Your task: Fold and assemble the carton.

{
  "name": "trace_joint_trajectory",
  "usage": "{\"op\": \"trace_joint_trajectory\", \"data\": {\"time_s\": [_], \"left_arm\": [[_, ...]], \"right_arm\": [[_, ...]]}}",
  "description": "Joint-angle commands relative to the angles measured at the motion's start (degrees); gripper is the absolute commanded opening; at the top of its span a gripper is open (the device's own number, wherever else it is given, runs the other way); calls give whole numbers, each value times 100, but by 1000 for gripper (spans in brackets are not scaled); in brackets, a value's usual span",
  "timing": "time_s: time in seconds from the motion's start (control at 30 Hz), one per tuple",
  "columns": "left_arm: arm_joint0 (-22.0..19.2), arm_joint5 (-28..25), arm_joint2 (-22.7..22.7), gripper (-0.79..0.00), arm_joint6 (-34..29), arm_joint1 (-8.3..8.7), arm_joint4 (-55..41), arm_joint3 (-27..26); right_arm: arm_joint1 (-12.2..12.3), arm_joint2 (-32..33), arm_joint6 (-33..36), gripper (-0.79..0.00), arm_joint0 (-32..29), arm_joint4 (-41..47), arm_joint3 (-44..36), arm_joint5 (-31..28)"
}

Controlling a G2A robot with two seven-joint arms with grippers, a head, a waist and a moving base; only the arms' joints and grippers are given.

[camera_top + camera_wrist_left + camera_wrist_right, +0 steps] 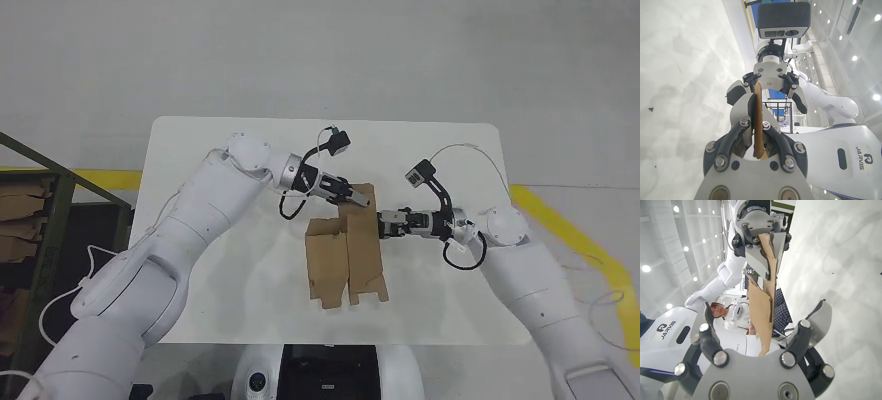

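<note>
A flattened brown carton (345, 255) is held up over the middle of the white table (200, 160), its flaps partly unfolded. My left gripper (358, 201) is at the carton's far edge, shut on that cardboard edge (758, 121). My right gripper (381, 225) sits at the carton's right side, open. Its two fingers (706, 311) are spread wide on either side of the cardboard sheet (761, 313), with a gap to each finger. In the right wrist view the left gripper (770, 264) clamps the sheet's farther end. In the left wrist view the right gripper (766, 100) straddles the same edge.
A green rack (30, 220) holding stacked flat cardboard stands beside the table's left end. The table has bare room left of the carton and along its far side. A yellow floor line (560, 230) runs past the right end.
</note>
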Motion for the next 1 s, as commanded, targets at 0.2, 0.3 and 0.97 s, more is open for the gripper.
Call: {"op": "trace_joint_trajectory", "data": {"time_s": [0.2,0.3,0.97], "left_arm": [[-6,-30,-52,-785,-91,-34,-13,44],[-12,-34,-66,-785,-115,-47,-6,57],[-33,-38,-148,-785,-252,-127,2,119]], "right_arm": [[-57,-78,27,-397,90,-12,194,-79],[-71,-101,61,-437,116,-46,244,-80],[-120,-116,140,-727,182,-153,404,0]]}}
